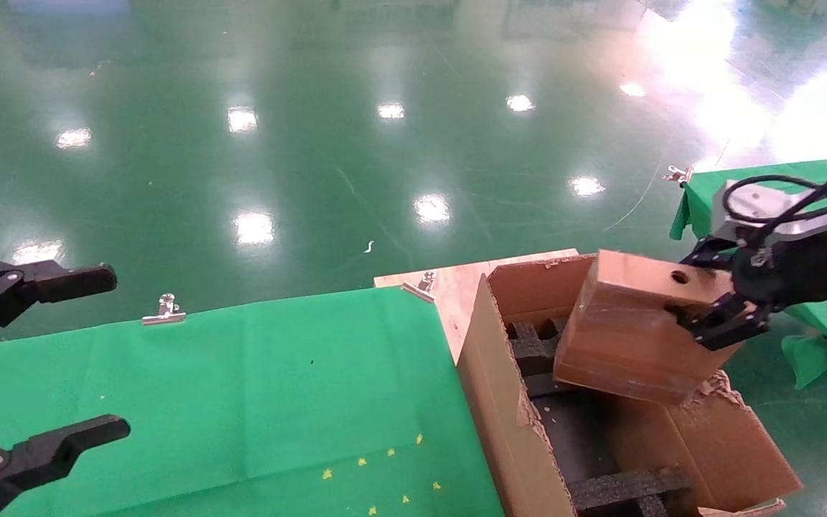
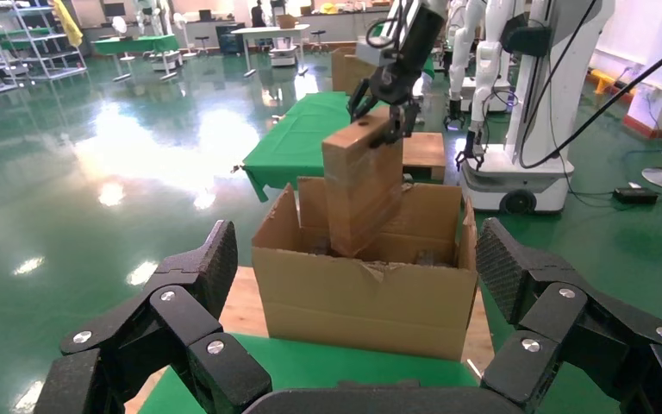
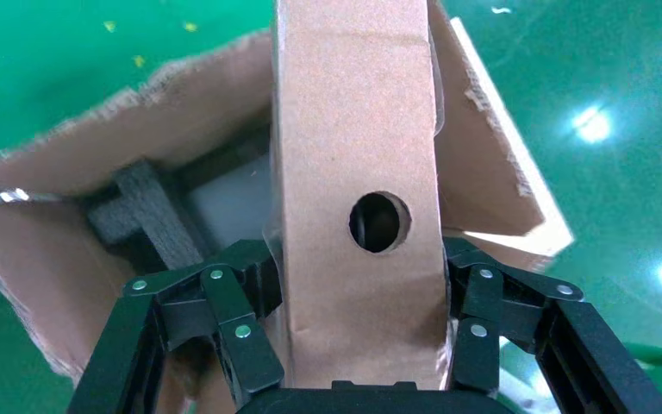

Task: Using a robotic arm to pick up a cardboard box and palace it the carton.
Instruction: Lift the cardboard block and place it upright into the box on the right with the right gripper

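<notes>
My right gripper [image 1: 711, 301] is shut on the cardboard box [image 1: 629, 330], a small flat brown box with a round hole [image 3: 379, 222] in its narrow face. The box hangs tilted over the open carton [image 1: 507, 424], its lower end dipping into the opening. In the right wrist view the fingers [image 3: 241, 332] clamp both broad sides of the cardboard box [image 3: 358, 172], and black foam inserts [image 3: 151, 211] show inside the carton below. The left wrist view shows the carton [image 2: 366, 297] from the side with the box [image 2: 362, 185] held above it. My left gripper [image 1: 40, 359] stands open at the far left.
A green cloth [image 1: 241, 402] covers the table left of the carton, held by metal clips [image 1: 164, 310]. A second green-covered table [image 1: 765, 179] stands behind the right arm. Bare wood [image 1: 456, 283] shows by the carton's far corner. The green floor lies beyond.
</notes>
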Motion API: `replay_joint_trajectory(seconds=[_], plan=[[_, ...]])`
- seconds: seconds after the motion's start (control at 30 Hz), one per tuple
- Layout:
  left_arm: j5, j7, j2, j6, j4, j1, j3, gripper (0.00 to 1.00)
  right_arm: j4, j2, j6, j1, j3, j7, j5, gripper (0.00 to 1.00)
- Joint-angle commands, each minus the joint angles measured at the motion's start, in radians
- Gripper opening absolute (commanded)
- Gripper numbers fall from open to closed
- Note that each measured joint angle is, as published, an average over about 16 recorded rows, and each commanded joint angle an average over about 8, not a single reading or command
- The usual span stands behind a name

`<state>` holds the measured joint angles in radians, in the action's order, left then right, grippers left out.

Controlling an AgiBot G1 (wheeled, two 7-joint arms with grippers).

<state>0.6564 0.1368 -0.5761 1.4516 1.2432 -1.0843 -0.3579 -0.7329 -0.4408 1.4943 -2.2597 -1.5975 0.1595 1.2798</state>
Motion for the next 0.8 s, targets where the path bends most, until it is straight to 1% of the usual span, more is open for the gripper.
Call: replay_joint_trajectory(seconds=[0.03,0.1,0.2,0.37,0.6,0.8], plan=[[0.000,0.000,0.000,0.000,0.000,0.000,0.000,1.00,0.002,-0.001,-0.008,0.009,-0.003,0.013,0.000,0.00],[0.000,0.000,0.000,0.000,0.000,0.000,0.000,1.00,-0.021,0.006,-0.040,0.022,-0.011,0.077,0.011,0.00],[0.000,0.000,0.000,0.000,0.000,0.000,0.000,1.00,-0.080,0.026,-0.095,0.038,-0.025,0.203,0.037,0.00],[0.000,0.000,0.000,0.000,0.000,0.000,0.000,1.00,-0.220,0.072,-0.172,0.056,-0.049,0.463,0.090,0.00],[0.000,0.000,0.000,0.000,0.000,0.000,0.000,1.00,-0.401,0.124,-0.232,0.073,-0.084,0.834,0.173,0.00],[0.000,0.000,0.000,0.000,0.000,0.000,0.000,1.00,-0.510,0.142,-0.280,0.079,-0.111,1.119,0.300,0.00]])
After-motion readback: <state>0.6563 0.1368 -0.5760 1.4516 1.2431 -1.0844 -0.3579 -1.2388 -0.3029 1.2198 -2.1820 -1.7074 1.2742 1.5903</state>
